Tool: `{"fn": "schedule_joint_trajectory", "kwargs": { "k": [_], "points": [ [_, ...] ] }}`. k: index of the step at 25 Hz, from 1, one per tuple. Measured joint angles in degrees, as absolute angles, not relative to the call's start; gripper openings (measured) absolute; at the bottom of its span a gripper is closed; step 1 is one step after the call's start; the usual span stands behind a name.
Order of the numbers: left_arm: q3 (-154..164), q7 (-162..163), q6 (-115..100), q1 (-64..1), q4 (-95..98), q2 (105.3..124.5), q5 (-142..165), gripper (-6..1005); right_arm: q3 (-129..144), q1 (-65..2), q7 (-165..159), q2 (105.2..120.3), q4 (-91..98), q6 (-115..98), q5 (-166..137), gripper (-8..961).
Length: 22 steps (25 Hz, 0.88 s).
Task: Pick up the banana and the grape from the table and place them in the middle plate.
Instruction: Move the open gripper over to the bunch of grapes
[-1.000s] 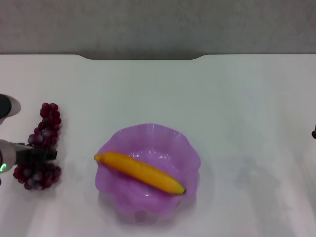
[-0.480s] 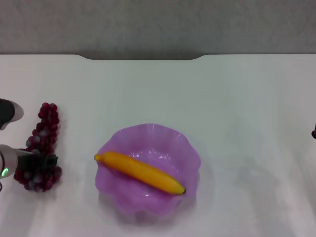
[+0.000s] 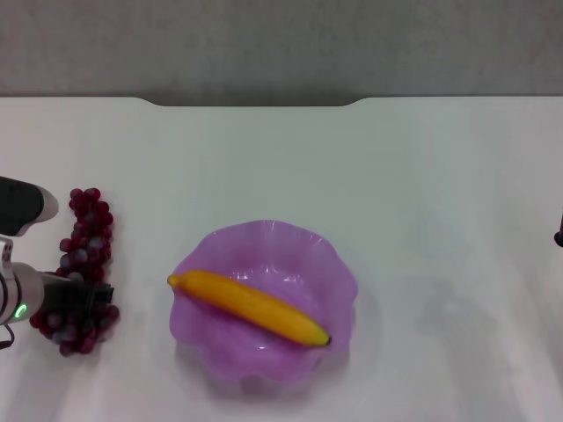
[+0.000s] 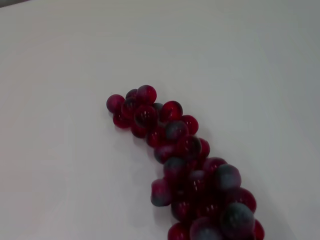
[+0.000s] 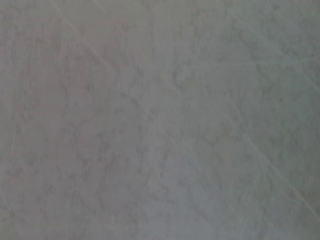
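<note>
The grape (image 3: 85,236), a long dark red-purple bunch, is at the left of the white table (image 3: 422,176). My left gripper (image 3: 81,294) comes in from the left edge and is open across the bunch's lower part. The left wrist view shows the grape (image 4: 187,162) close up over the bare tabletop. The yellow-orange banana (image 3: 249,307) lies slantwise inside the middle plate (image 3: 330,264), a purple dish with a wavy rim. Only a dark sliver of my right gripper (image 3: 559,236) shows at the right edge.
The table's notched far edge (image 3: 255,103) runs along the back. The right wrist view holds only a plain grey-white surface.
My left gripper has shifted a little to the right and nearer to me, and the grape has moved along with it. Banana and plate have stayed put.
</note>
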<state>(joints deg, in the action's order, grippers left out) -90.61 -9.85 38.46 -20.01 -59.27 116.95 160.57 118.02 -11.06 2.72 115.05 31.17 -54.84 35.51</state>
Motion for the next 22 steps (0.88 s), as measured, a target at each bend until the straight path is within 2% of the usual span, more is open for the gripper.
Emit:
{"fn": "schedule_joint_trajectory", "kwargs": {
  "k": [8,22],
  "points": [
    [-90.62,-10.32,40.02,-20.41,-59.31,116.9,160.52,872,118.04,-11.08,2.72,115.04,31.16,-54.84,35.51,32],
    [-90.39,-11.12,40.97,-20.91,-59.52,116.8,160.81,752,118.12,-11.08,2.72,115.05,30.96,-54.84,35.51,32]
  ]
}}
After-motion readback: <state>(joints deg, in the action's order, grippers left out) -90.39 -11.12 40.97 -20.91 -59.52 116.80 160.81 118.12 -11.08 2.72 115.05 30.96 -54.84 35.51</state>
